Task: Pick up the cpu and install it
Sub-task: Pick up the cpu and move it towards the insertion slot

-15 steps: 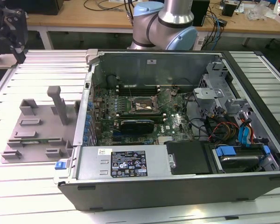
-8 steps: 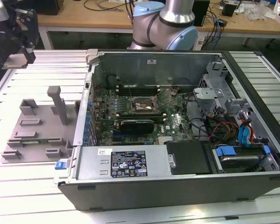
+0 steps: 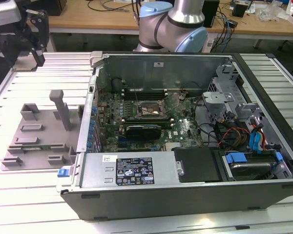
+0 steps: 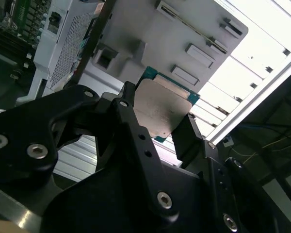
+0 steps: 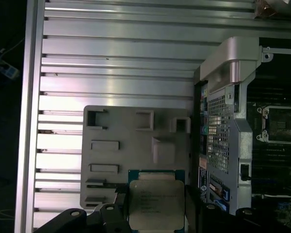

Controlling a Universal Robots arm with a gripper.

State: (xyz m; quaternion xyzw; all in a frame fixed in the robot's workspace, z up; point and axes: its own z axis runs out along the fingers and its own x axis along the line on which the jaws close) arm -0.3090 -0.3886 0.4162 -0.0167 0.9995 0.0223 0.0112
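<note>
- Two black metal fingers (image 4: 131, 121) of the gripper (image 4: 160, 109) are pressed against opposite edges of the cpu (image 4: 162, 109) in the second wrist view, so the chip is gripped over the grey moulded tray (image 5: 136, 141).
- Faint print is carried on the cpu's matte silvery lid, ringed by a green rim; it cannot be read.
- Ribbed aluminium table (image 5: 111, 63) slats are seen under the tray, beside the open computer case (image 3: 185, 195), on which a black printed label (image 3: 135, 170) is stuck.

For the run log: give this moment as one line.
gripper: shut on cpu | location: in air near grey fixture tray, outside computer case | install: not yet done
</note>
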